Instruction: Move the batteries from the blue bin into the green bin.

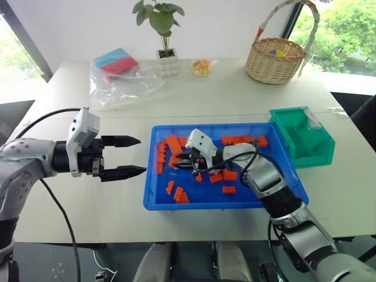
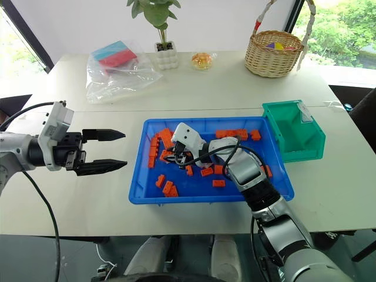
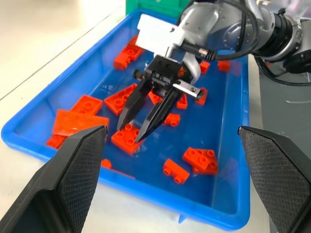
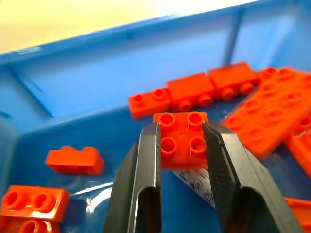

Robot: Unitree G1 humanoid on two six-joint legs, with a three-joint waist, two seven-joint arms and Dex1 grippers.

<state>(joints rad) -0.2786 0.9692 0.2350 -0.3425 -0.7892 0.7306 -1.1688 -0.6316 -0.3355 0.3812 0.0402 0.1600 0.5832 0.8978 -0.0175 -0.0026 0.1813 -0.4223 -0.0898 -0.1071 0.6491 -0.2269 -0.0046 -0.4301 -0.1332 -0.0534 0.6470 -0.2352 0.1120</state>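
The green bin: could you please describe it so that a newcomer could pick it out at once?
On the white table, find the large shallow bright blue plastic tray of orange toy bricks. The small deep teal-green plastic bin sits at its far right corner; unlike the round wicker basket beyond, it is rectangular with a sloped open front.

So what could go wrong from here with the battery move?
1. The right gripper is closed on an orange brick, not a battery; lifting it would put the wrong thing in the green bin.
2. A silver-white battery shows just under that brick in the blue bin; digging for it may push bricks over the low rim.
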